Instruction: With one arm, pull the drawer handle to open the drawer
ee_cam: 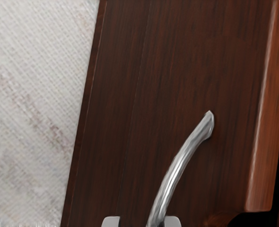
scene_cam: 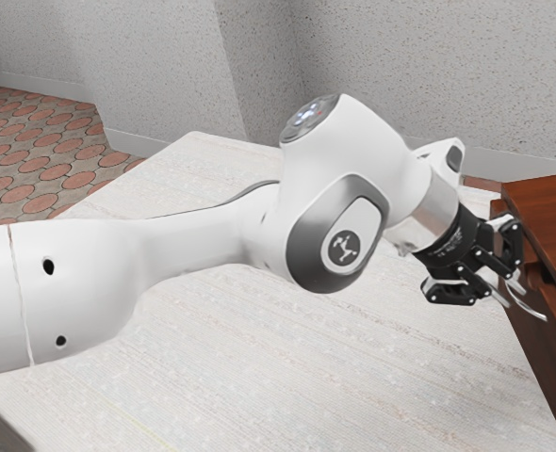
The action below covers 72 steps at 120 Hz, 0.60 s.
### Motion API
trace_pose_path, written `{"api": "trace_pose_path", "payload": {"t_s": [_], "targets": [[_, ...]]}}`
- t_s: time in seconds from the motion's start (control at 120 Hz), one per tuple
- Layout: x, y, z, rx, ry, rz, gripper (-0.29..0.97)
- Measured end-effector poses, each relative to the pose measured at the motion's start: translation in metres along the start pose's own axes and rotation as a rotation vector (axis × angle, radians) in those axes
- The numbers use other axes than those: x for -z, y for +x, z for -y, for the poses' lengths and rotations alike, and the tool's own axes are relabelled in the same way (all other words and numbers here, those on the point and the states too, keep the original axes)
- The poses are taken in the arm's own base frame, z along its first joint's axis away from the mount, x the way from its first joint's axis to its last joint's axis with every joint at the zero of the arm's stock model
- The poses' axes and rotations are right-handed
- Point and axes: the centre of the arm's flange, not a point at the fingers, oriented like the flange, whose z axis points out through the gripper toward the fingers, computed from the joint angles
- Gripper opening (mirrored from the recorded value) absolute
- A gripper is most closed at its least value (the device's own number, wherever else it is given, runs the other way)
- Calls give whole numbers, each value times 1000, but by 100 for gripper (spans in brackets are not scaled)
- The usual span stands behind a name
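A: Side camera had the black two-finger claw released at the dark wooden drawer.
B: Wrist camera showed the curved silver handle between its pads, untouched on one side.

Open table surface toward the exterior view's left of the cabinet gives passing room. Ahead, the drawer front and its protruding handle block the way.

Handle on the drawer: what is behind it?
Behind the silver handle is the dark wooden drawer front. Its end at the gripper is cut off, so that fixing cannot be seen.
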Motion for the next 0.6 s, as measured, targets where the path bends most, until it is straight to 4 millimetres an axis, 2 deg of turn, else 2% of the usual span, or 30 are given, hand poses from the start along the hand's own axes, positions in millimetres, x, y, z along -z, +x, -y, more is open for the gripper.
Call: {"api": "trace_pose_path", "payload": {"t_s": [0.6], "targets": [[14, -11, 21, -6, 37, -13, -2]]}}
